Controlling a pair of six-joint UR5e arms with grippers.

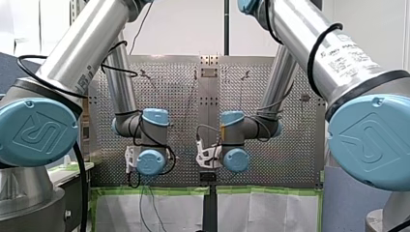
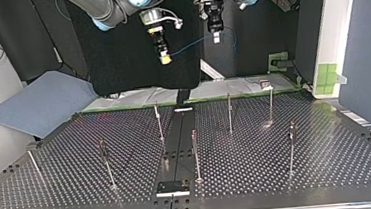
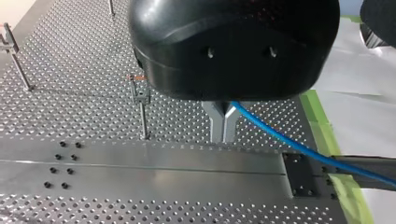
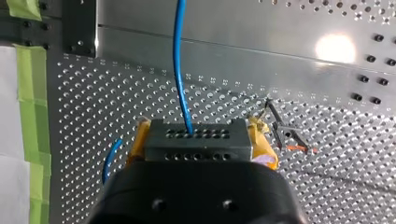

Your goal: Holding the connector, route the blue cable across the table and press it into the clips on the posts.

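- My right gripper (image 2: 166,59) hangs above the table's far edge, its yellow pads (image 4: 264,142) clamped on the grey connector (image 4: 196,140).
- The blue cable (image 4: 180,70) leaves the connector's face and spans the air to my left gripper (image 3: 224,131), whose metal fingers (image 3: 215,119) are pressed together on it. A further length trails off beside that gripper over the green tape (image 3: 348,191).
- Several thin posts (image 2: 229,112) stand upright and well apart on the perforated table (image 2: 319,174), all below the cable. One post with a clip (image 3: 140,95) stands just beside my left gripper.
- A plain metal strip (image 2: 176,140) runs down the table's middle.
- Beyond the far edge lie white sheets (image 2: 232,87) and a black cloth (image 2: 120,64). A blue-grey panel (image 2: 38,106) slopes at the top view's left.
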